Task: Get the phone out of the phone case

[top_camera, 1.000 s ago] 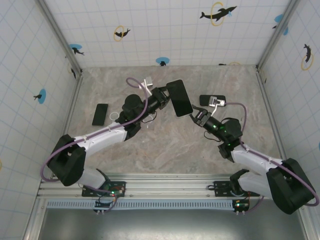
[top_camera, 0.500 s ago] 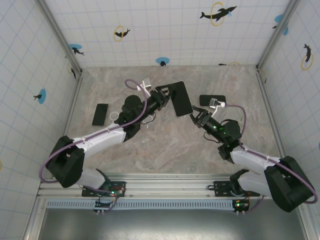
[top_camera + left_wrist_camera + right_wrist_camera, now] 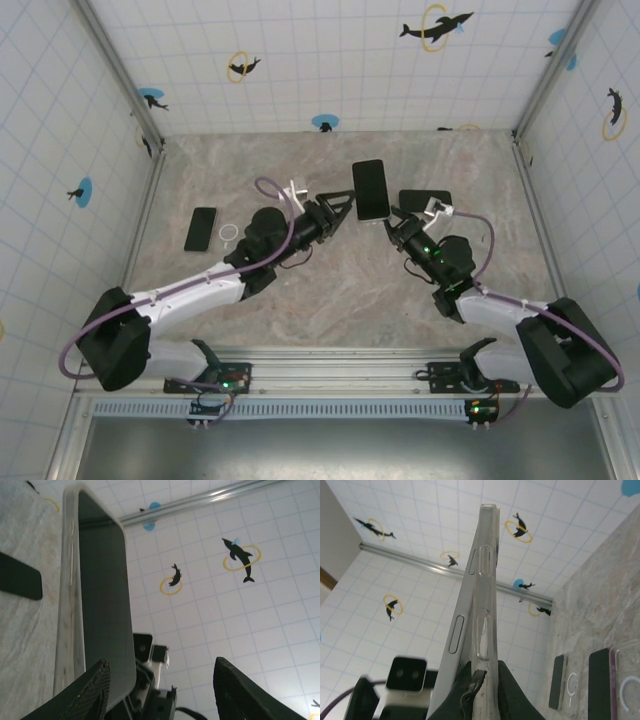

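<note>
No brand, label or writing can be read anywhere. The only markings are dolphin-and-ring decals [image 3: 435,25] on the white tiled walls [image 3: 300,60], which close in a marbled grey table [image 3: 330,300] with metal posts at its far corners.

The phone [image 3: 371,188] sits inside its clear phone case [image 3: 485,595] and is held up off the table, above the middle and towards the far edge, with the dark screen up in the top view. From the right wrist it shows edge-on, with the side buttons visible through the case.

The right gripper [image 3: 392,222] is pinched tight on the near end of the phone case. The left gripper [image 3: 342,207] stands wide. The cased phone is just inside one of its fingers [image 3: 95,690], and the other finger is well clear.

A second black phone [image 3: 201,229] lies flat near the left edge with a small white ring [image 3: 229,233] just beside it. Another dark phone-shaped slab [image 3: 425,199] lies towards the right edge, just behind the right gripper. I cannot tell whether it is a phone or a case.
</note>
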Motion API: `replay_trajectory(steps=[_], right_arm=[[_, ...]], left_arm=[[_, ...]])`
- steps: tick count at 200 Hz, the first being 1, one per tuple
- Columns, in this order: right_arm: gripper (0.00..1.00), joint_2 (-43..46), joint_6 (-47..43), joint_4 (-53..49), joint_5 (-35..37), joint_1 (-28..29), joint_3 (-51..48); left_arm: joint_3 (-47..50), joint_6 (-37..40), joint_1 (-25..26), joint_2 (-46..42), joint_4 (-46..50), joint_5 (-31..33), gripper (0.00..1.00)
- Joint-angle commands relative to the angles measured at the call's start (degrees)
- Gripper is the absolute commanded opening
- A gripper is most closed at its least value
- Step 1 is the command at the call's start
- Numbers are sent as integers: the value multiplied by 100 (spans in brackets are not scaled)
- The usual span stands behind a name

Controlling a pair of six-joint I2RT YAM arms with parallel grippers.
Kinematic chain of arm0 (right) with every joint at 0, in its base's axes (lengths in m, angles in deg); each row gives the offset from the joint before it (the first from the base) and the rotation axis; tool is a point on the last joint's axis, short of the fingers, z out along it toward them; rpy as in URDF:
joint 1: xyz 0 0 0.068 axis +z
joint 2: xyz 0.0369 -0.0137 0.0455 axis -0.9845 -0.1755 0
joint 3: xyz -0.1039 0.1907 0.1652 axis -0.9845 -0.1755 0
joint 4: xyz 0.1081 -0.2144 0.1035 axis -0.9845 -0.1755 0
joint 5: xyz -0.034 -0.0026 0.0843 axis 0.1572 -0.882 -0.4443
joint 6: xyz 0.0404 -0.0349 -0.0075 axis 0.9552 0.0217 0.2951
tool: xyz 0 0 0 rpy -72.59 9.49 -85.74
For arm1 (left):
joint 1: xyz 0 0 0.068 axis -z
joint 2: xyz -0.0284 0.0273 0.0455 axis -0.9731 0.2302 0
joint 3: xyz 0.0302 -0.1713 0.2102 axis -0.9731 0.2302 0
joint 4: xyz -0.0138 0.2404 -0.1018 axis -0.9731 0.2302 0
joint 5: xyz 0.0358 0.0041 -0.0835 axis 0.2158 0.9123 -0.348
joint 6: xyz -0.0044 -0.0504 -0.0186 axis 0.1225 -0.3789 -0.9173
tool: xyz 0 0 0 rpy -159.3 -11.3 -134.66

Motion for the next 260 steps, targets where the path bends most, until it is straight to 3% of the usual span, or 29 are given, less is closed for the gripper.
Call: replay_trajectory(steps=[1,66,198,260], right_arm=[[0,-73,-66,809,566,45,371],[0,-248,-231,924,700,217,437],[0,-94,-385,826,718,207,330],[0,-149,-346,951,648,209,332]], left_arm=[[125,-309,314,-142,215,437,56],[-169,-667,590,360,-518,466,52],[-119,-969,606,843,-773,333,47],[-102,-992,647,919,-839,607,47]])
